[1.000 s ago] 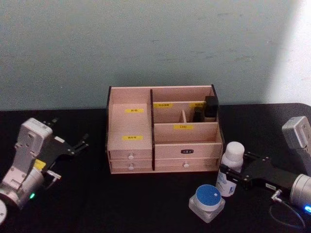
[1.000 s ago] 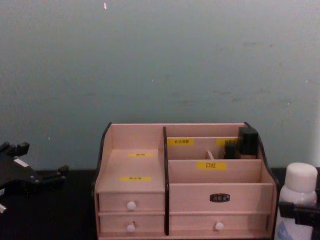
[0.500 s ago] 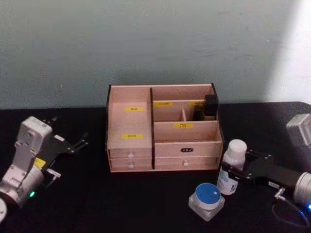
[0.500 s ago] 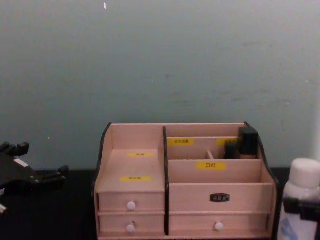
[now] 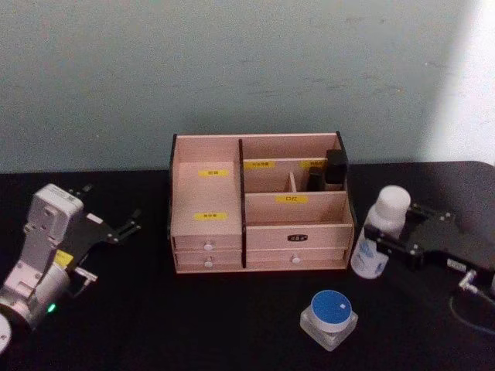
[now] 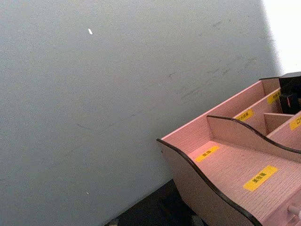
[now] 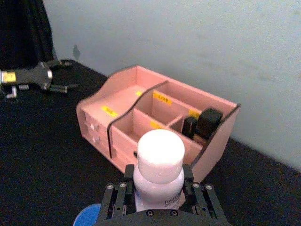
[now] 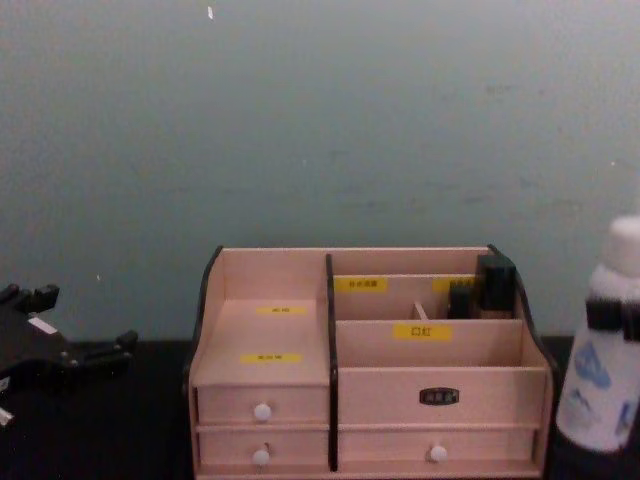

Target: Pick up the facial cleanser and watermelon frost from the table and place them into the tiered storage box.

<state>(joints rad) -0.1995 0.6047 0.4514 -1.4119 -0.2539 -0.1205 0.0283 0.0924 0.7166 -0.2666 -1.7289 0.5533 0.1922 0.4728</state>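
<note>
In the head view, the jar [image 5: 330, 317] stands nearest, in the lower right part of the frame, on the black counter [image 5: 193, 325]. It has its blue lid on top, and nothing touches it.

A bit farther, at the right of the frame, the right gripper [image 5: 389, 222] pinches the bottle [image 5: 371, 253] at its upper body, just under the white cap. The right wrist view shows one finger pressed on each side of the bottle. The bottle is tilted, with its cap leaning toward the right of the frame. Its base is just beside the right front corner of the box [image 5: 294, 232]. The base is clear of the counter.

At the lower left of the frame, the left gripper [image 5: 108, 210] is well apart from the box, with its fingers spread and nothing between them.

The box stands in the middle, drawers facing front. Some dark items [image 5: 329, 170] stand in its back right compartment. Behind it is a pale wall [image 5: 232, 69].
</note>
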